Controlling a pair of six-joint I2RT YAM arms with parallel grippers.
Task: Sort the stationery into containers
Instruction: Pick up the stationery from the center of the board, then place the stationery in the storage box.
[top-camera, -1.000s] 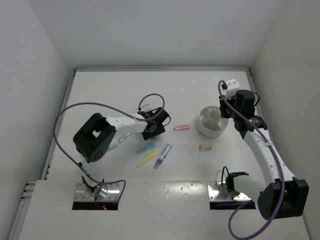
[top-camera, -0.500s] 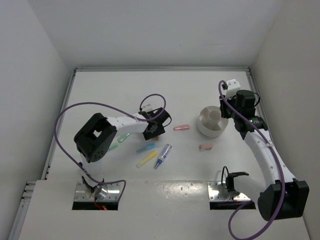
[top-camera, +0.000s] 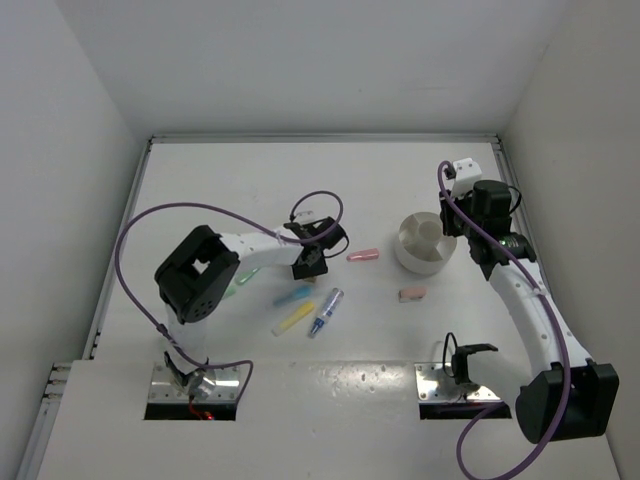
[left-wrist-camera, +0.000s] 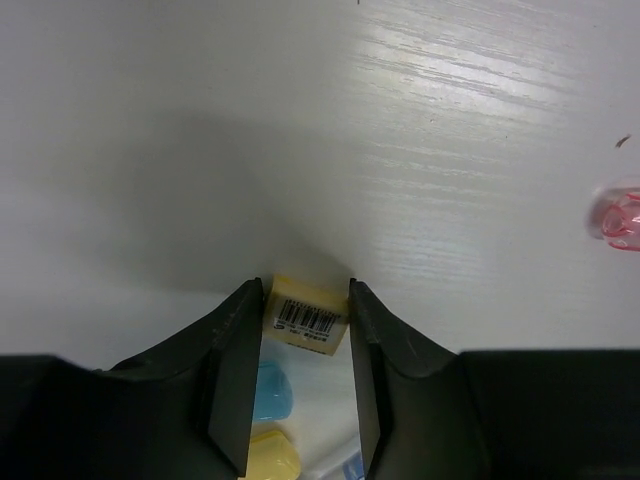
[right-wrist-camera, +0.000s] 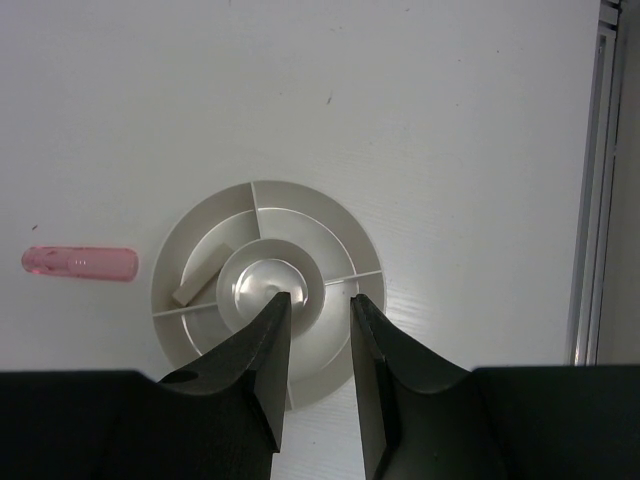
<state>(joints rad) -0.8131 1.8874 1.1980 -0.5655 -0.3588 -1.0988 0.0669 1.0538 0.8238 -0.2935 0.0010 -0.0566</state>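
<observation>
My left gripper (top-camera: 312, 262) (left-wrist-camera: 305, 287) is shut on a beige eraser with a barcode label (left-wrist-camera: 309, 314), held just above the table. Blue (top-camera: 293, 296), yellow (top-camera: 293, 319), purple-blue (top-camera: 326, 312) and green (top-camera: 238, 283) pens lie below and left of it. A pink pen (top-camera: 363, 255) (right-wrist-camera: 79, 264) lies between the arms. A pink eraser (top-camera: 412, 294) lies in front of the white divided bowl (top-camera: 405, 255) (right-wrist-camera: 330, 205). My right gripper (top-camera: 453, 228) (right-wrist-camera: 318, 297) hovers open and empty by the bowl's back right edge. A pale block (right-wrist-camera: 197, 279) lies in the bowl's left compartment.
Two square metal plates (top-camera: 190, 385) (top-camera: 455, 385) sit at the arm bases. White walls enclose the table on the left, back and right. A purple cable loops from each arm.
My left gripper has barely moved, with the beige eraser between its jaws. The right arm has not moved.
</observation>
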